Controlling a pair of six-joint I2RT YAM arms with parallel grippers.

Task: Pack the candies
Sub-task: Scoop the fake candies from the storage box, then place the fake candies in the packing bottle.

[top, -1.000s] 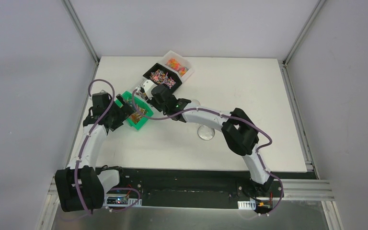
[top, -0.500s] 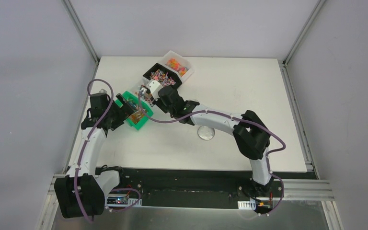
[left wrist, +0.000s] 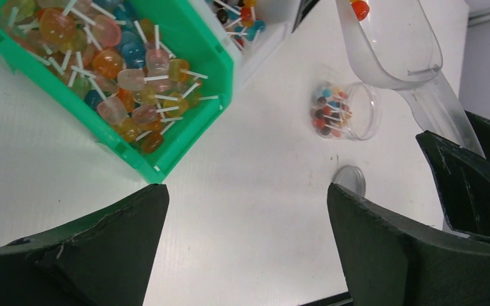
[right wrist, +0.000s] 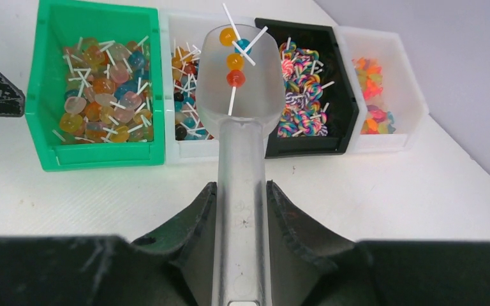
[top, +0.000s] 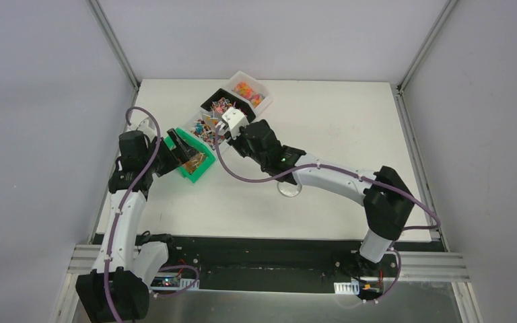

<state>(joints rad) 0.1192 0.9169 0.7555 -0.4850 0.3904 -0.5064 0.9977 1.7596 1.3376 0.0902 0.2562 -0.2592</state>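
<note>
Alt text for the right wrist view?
The right gripper grips a clear scoop carrying four candies on sticks. Beyond it stand four candy-filled bins in a row, from a green bin on the left to a white bin on the right.

A green plastic bin (top: 200, 173), a clear bin (top: 191, 125), a black bin (top: 211, 104) and a white bin (top: 267, 99) of bright candies (top: 223, 105) stand in a diagonal row on the white table (top: 350, 128). The right gripper (top: 240, 130) holds a pale plastic scoop (top: 232, 120) above the clear bin. The left gripper (top: 175, 151) hangs at the green bin, jaws spread.
</note>
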